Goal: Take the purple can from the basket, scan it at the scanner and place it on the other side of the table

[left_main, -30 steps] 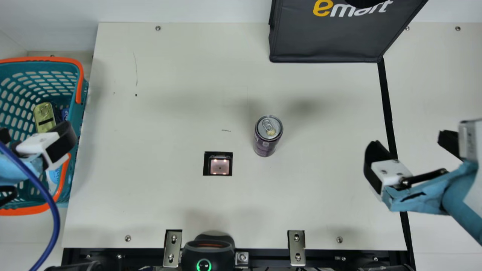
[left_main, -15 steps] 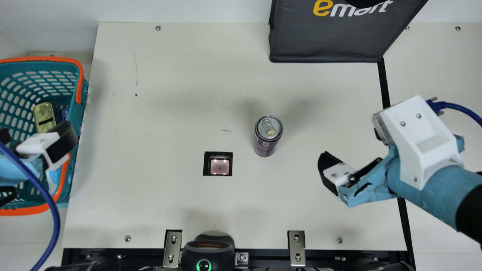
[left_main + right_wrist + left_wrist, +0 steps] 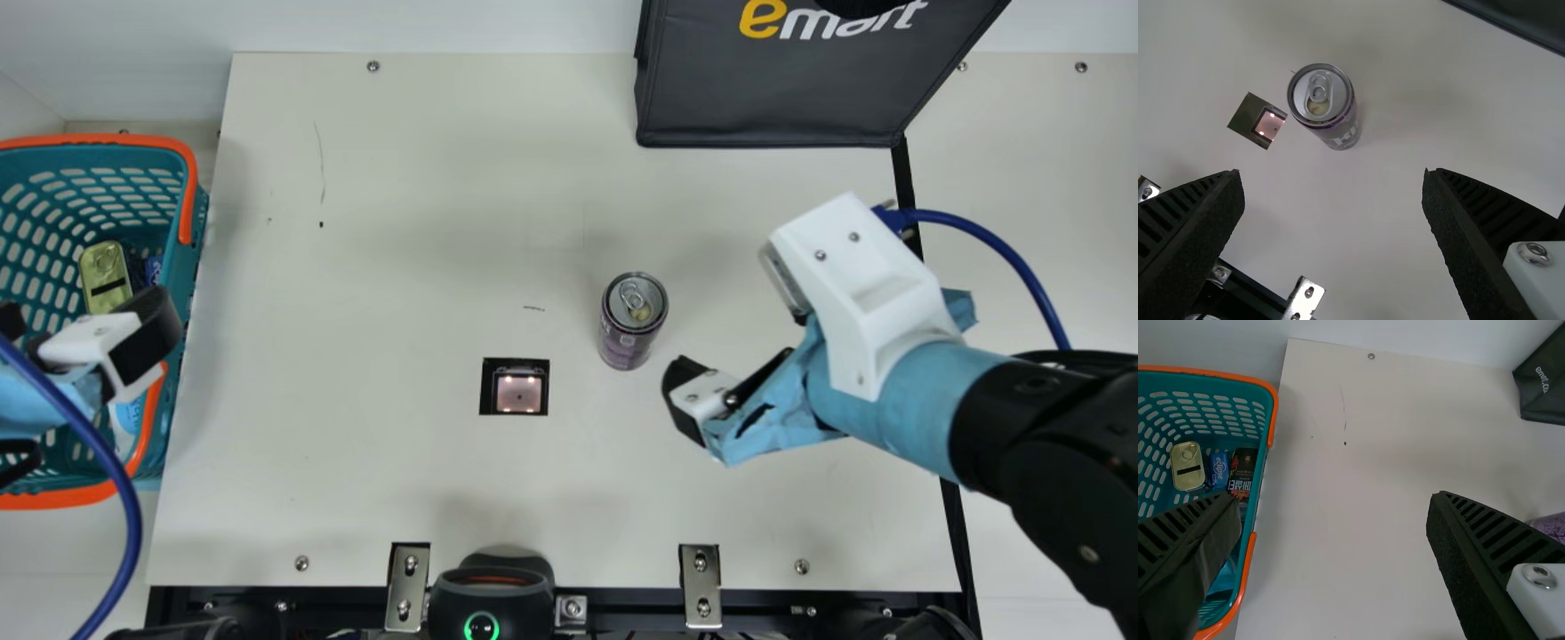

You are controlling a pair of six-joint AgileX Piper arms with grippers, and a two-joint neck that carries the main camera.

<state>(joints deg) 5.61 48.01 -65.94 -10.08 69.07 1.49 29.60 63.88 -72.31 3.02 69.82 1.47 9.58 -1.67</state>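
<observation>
Right gripper (image 3: 1333, 176): spread wide, nothing held; now much nearer the can, having swung inward from the worktop's (image 3: 400, 222) right side. 
Purple can (image 3: 633, 311): one, upright, just ahead of the right gripper, untouched, unmoved. 
Scanner (image 3: 518, 393): beyond the can from that gripper. 
Left gripper (image 3: 1333, 496): wide, empty, unmoved at the basket (image 3: 189, 187). 
Meaning: the right arm likely takes over, grasping next; scan and final placing presumably remain.
</observation>
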